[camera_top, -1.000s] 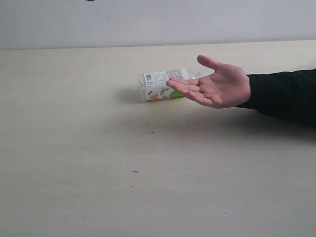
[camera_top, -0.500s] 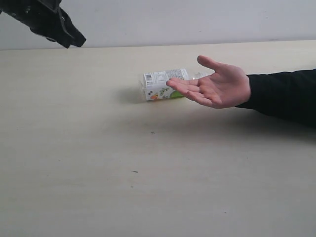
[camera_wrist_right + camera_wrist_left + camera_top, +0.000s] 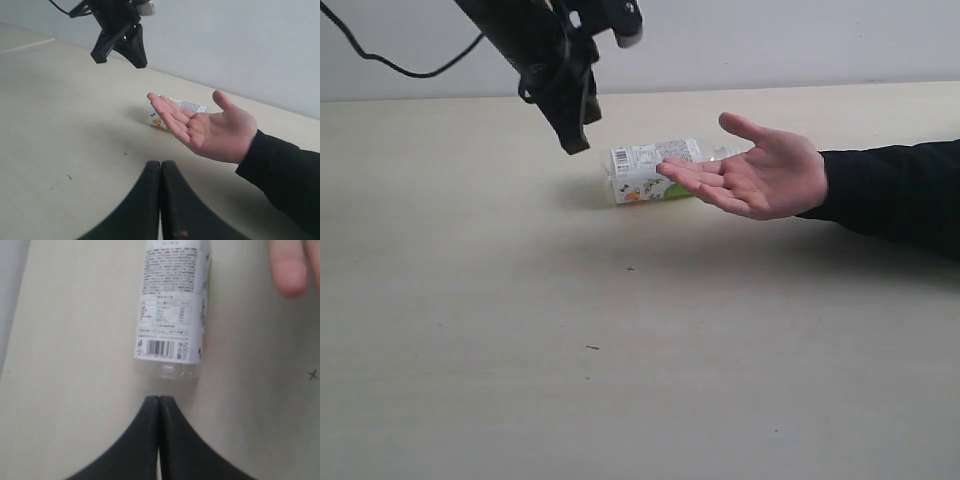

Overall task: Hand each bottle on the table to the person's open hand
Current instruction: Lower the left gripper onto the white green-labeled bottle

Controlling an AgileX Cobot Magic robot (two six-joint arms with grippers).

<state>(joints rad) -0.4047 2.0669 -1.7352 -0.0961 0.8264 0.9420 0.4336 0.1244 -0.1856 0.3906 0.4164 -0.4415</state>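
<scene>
Exterior view: left hand (image 3: 576,143) tip-down, closed

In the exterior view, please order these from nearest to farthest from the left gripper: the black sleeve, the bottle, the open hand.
1. The bottle, lying just right of and below the left gripper.
2. The open hand, farther right, past the bottle.
3. The black sleeve, at the right edge.

bottle (image 3: 172,300) label: is carrying dense blocks of small black print and a ruled table, none of it reading clearly.
barcode (image 3: 162,347): is sitting at the label's end; its digits are blurring.
brand or number: nothing is reading legibly anywhere.
</scene>
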